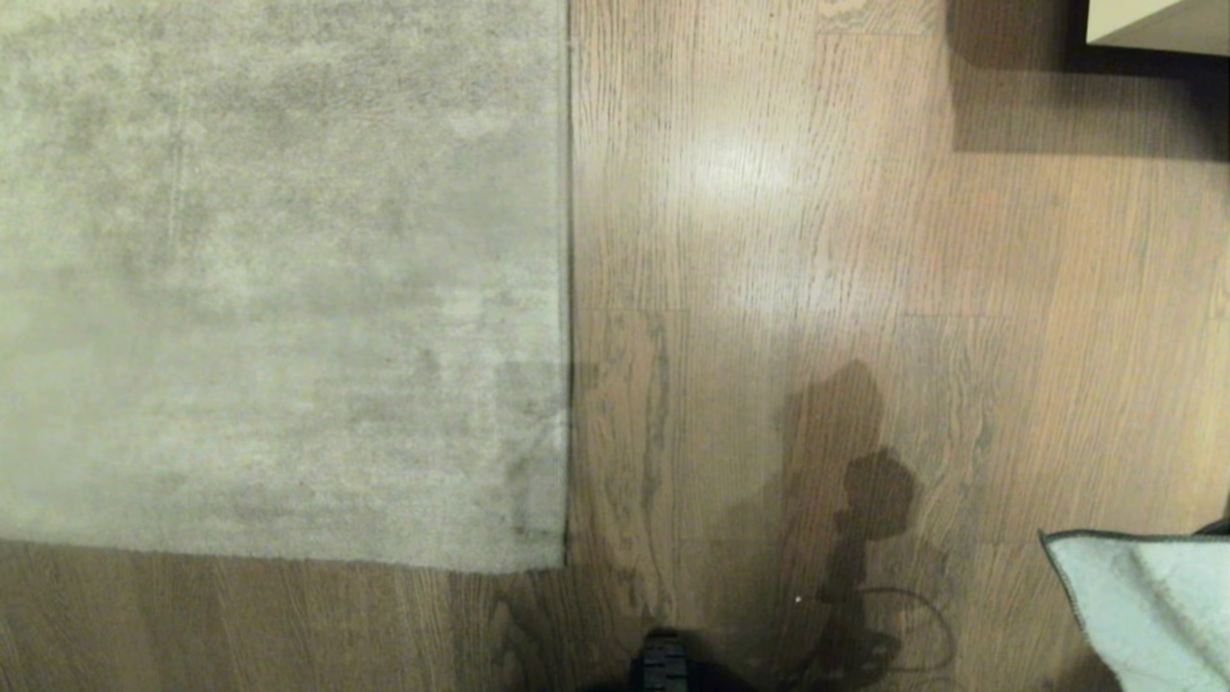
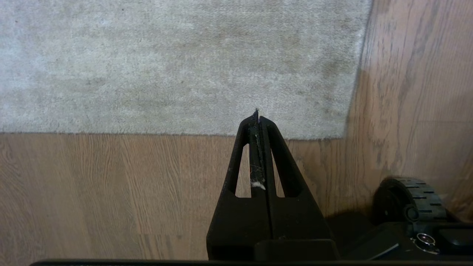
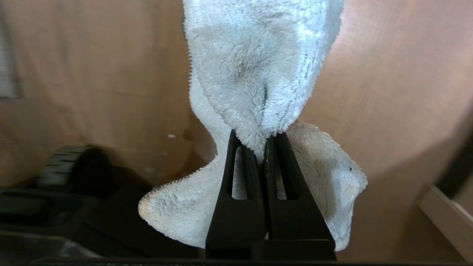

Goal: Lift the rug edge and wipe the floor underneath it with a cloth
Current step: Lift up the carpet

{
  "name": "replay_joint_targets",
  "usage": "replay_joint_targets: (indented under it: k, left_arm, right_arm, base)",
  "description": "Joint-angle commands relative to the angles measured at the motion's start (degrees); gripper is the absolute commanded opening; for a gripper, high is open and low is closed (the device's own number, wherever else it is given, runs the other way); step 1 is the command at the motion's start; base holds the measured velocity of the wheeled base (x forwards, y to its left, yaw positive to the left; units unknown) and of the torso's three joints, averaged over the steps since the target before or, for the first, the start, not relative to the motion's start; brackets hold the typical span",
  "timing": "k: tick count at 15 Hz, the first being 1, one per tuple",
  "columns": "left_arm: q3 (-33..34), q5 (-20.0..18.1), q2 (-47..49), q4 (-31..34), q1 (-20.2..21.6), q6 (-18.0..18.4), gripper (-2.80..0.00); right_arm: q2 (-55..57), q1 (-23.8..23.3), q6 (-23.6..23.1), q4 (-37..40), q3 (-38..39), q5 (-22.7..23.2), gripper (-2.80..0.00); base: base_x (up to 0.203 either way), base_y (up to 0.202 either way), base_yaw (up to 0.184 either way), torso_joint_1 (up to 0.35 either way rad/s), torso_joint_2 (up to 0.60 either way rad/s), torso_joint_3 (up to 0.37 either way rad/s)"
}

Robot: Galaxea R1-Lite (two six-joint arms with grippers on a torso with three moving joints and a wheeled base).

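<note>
On the floor [image 1: 865, 240], light brown wood-grain planks with a soft sheen: one large mottled beige-grey rug [image 1: 269, 269], lying flat, filling the left part of the head view. The rug edge [image 1: 567, 288] runs straight away from the robot and meets a corner [image 1: 562, 567] near the robot's base.

Left gripper [image 2: 257, 114]: fingers pressed together, holding nothing, hovering above the rug's near border beside that corner; a few pale fibres cling between the fingers.

Right gripper [image 3: 264, 147]: clamped on the cloth [image 3: 255, 74], a pale mint-blue fluffy piece, bunched at the pinch and spreading out past the fingertips. In the head view the cloth [image 1: 1143, 605] shows at the lower right, well apart from the rug, its thin dark edging visible.

Pale furniture corner [image 1: 1153, 19], upper right.
</note>
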Motion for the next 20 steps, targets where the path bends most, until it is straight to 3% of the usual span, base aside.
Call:
replay_joint_targets:
  k: [1,4,11,20]
  left_arm:
    - [0.0,-0.1,0.0,0.0,0.0,0.0,-2.8]
    - [0.0,0.0,0.0,0.0,0.0,0.0,-2.8]
    - [0.0,0.0,0.0,0.0,0.0,0.0,-2.8]
    - [0.0,-0.1,0.0,0.0,0.0,0.0,-2.8]
  right_arm:
    - [0.8,-3.2,-0.5,0.6,0.0,0.2,-2.8]
    - [-0.6,-3.6,-1.5,4.1,0.0,0.1,-2.8]
    - [-14.5,-0.9,1.4,7.8,0.0,0.1,-2.8]
    - [-14.8,-0.9,4.7,7.9,0.0,0.1,-2.8]
  base:
    - [0.0,0.0,0.0,0.0,0.0,0.0]
    - [0.0,0.0,0.0,0.0,0.0,0.0]
    - [0.0,0.0,0.0,0.0,0.0,0.0]
    - [0.0,0.0,0.0,0.0,0.0,0.0]
